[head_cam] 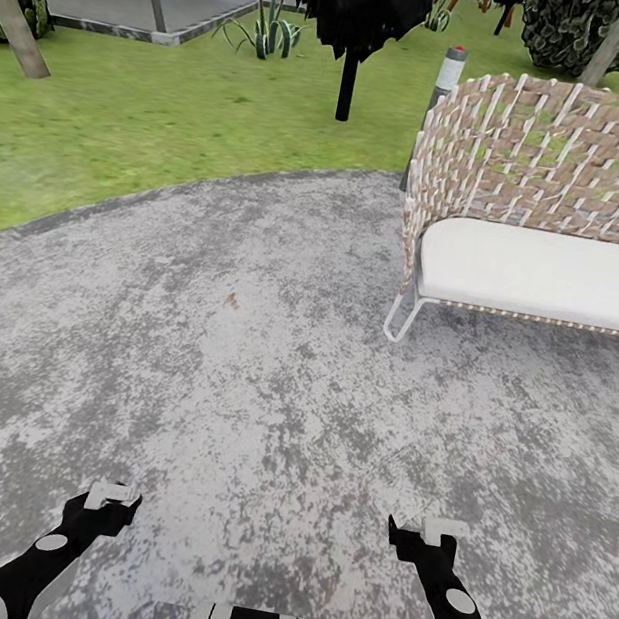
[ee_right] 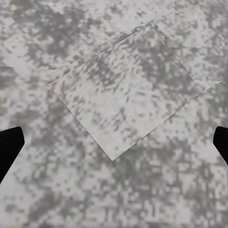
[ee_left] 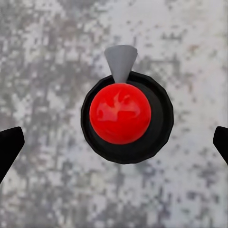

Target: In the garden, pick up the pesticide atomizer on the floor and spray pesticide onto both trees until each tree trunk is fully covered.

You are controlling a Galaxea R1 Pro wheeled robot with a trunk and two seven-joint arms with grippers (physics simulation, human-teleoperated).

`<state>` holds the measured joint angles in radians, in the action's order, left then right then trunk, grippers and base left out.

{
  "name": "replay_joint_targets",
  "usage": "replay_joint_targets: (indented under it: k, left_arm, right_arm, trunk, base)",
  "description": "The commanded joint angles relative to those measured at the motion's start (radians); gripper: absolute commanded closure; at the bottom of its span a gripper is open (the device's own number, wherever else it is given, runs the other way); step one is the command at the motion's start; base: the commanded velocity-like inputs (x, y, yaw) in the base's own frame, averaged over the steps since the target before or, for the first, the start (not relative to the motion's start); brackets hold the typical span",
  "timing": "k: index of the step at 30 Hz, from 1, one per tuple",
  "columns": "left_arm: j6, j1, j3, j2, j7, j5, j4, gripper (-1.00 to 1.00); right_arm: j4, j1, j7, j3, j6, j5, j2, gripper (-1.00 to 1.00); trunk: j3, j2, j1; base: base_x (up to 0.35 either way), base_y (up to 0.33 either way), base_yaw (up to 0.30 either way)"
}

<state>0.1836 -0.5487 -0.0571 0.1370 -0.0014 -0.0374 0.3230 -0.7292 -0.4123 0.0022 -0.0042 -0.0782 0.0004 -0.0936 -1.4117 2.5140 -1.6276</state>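
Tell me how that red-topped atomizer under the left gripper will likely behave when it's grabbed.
The pesticide atomizer probably stands upright on the concrete floor, so a side nudge might tip it. Its glossy red dome looks slippery; the dark round body below may grip better. Being round, it would likely roll if knocked over. The left gripper's fingers sit wide apart beside it.

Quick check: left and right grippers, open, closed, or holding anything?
Left gripper: open, empty, over the dark round bottle with a red top on the grey mottled concrete floor.
Right gripper: open, empty, above the floor.

The pesticide atomizer (ee_left: 124,116), red-topped and dark-bodied, stands upright on the grey mottled floor (ee_left: 42,57).
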Motion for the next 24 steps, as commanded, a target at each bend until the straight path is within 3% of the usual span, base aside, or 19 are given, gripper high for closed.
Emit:
replay_joint_targets:
  k: [1, 24]
  left_arm:
    - [0.004, 0.000, -0.004, 0.000, 0.000, -0.004, -0.001, -1.00]
    - [0.004, -0.002, -0.009, 0.000, 0.000, -0.003, 0.002, -1.00]
  right_arm:
    - [0.001, 0.000, 0.000, 0.000, -0.003, 0.000, 0.000, -1.00]
    - [0.002, 0.000, -0.001, 0.000, -0.003, 0.001, 0.000, -1.00]
  trunk:
    - [-0.001, 0.000, 0.000]
    - [-0.001, 0.000, 0.000]
  base:
    - [0.000, 0.000, 0.000]
    - [0.000, 0.000, 0.000]
